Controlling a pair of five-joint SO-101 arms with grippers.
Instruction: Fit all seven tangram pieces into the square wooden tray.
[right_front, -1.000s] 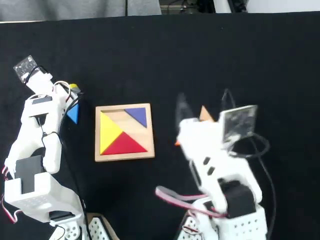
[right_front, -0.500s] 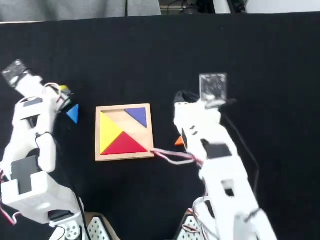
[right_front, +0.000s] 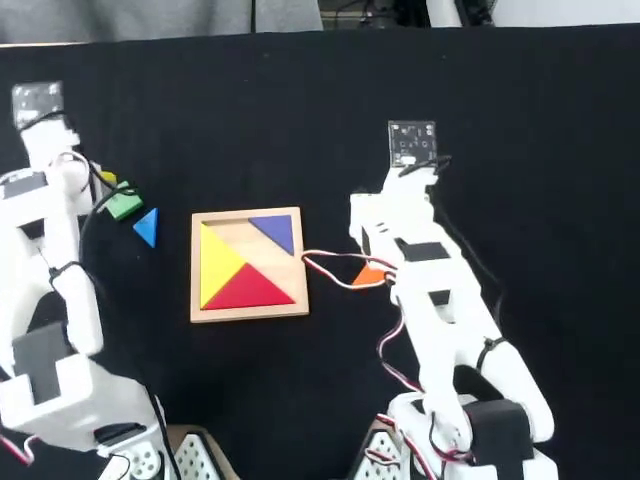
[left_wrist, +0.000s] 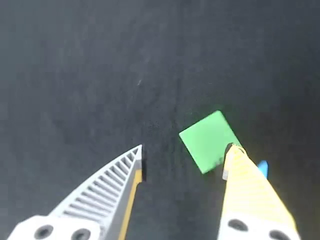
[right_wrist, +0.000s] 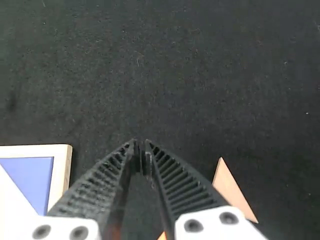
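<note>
High view: tray (right_front: 248, 314), part filled. Seated in it are the yellow triangle (right_front: 218, 265), red triangle (right_front: 250, 290) and blue piece (right_front: 274, 232), with bare wood left between them. Loose on the cloth: green square (right_front: 124, 207) and small blue triangle (right_front: 147, 227) on one side, orange piece (right_front: 370, 275) on the other. Judged three of seven placed.

Left wrist view: left gripper (left_wrist: 186, 152) spread wide, empty, with the green square just beside one finger.

Right wrist view: right gripper (right_wrist: 141, 150) closed, empty, near the tray corner. A tan triangle (right_wrist: 230, 190) lies loose beside it.

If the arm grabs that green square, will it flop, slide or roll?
The green square looks like a rigid flat block, so probably stiff and light. Lying flat on the black cloth, it shouldn't roll or tip; pushed, it would likely slide, perhaps turning.
</note>
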